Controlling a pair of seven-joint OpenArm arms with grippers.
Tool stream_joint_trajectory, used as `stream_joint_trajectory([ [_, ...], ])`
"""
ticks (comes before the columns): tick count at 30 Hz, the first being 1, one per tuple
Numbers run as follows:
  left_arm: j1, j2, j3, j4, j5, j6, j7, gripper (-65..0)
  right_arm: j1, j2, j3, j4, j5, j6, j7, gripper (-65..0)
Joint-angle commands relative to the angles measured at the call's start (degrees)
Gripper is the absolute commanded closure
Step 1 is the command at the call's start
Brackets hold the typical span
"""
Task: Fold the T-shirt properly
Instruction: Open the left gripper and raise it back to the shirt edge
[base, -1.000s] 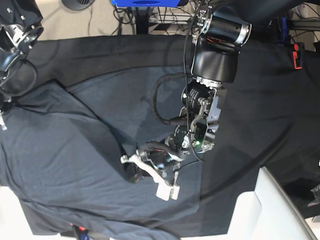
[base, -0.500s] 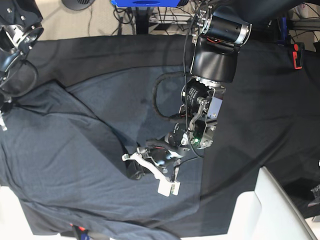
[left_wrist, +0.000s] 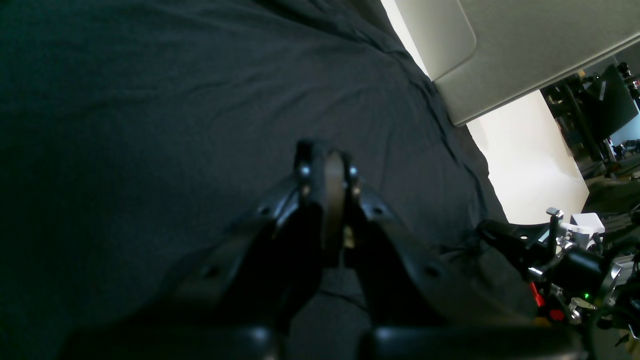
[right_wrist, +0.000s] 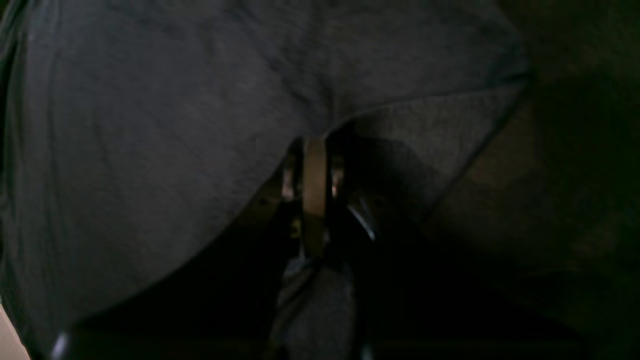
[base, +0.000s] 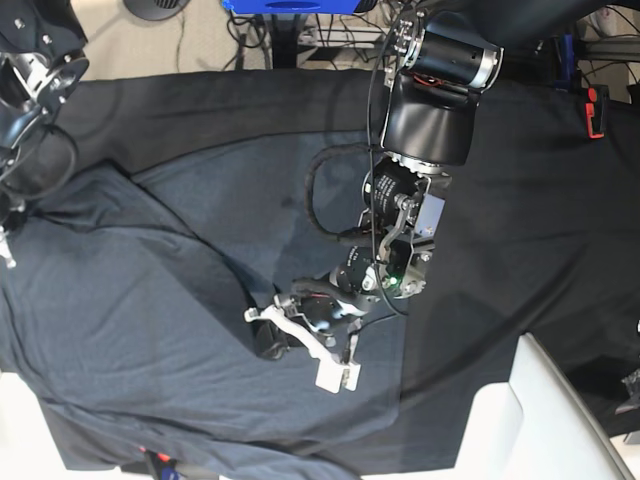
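Two arms are showing in your base view, one reaching down the middle of the frame, the other sitting at the upper left edge.

Item, the T-shirt (base: 130, 330): it is lying spread across the left and centre of the base view, rumpled, with a fold ridge running from the upper left toward the centre. It is resting on the black table covering (base: 520, 200), which is showing bare along the top and right of that frame.

Item, the left gripper (base: 270, 343): you are seeing it at the lower centre of the base view, low over the shirt's middle. In the left wrist view its jaws are standing pressed together, tip to tip, with the T-shirt's cloth caught between them; the shirt is filling the frame beyond and below the tips (left_wrist: 327, 165).

Item, the right gripper (right_wrist: 312, 150): in the right wrist view its jaws are standing closed, and a hem of the T-shirt (right_wrist: 150, 140) is draping over the tips at the centre of the frame, the cloth spreading to the upper left. Whether cloth is pinched between the jaws, you cannot tell. In the base view only the arm's upper part is showing, at the upper left edge.

Item, a white panel (base: 540, 420): it is lying at the lower right of the base view, beside the shirt's edge.
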Motion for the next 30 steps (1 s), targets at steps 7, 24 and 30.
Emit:
stream_joint_trajectory([
  [7, -1.4, 0.2, 0.1, 1.6, -0.7, -0.4, -1.4, -30.8, 1.9, 1.5, -0.2, 1.1, 0.4, 0.7, 1.1, -28.8],
  [24, 18.0, -16.5, 0.1, 30.5, -0.9, -0.7, -0.9, -59.9, -10.6, 1.7, 0.3, 20.9, 0.2, 12.1, 0.7, -35.0],
  [30, 29.1, -21.8, 0.9, 37.3, -1.0, -0.7, -1.1, -40.0, -14.8, 1.2, 0.6, 18.0, 0.5, 12.3, 1.0, -35.1],
])
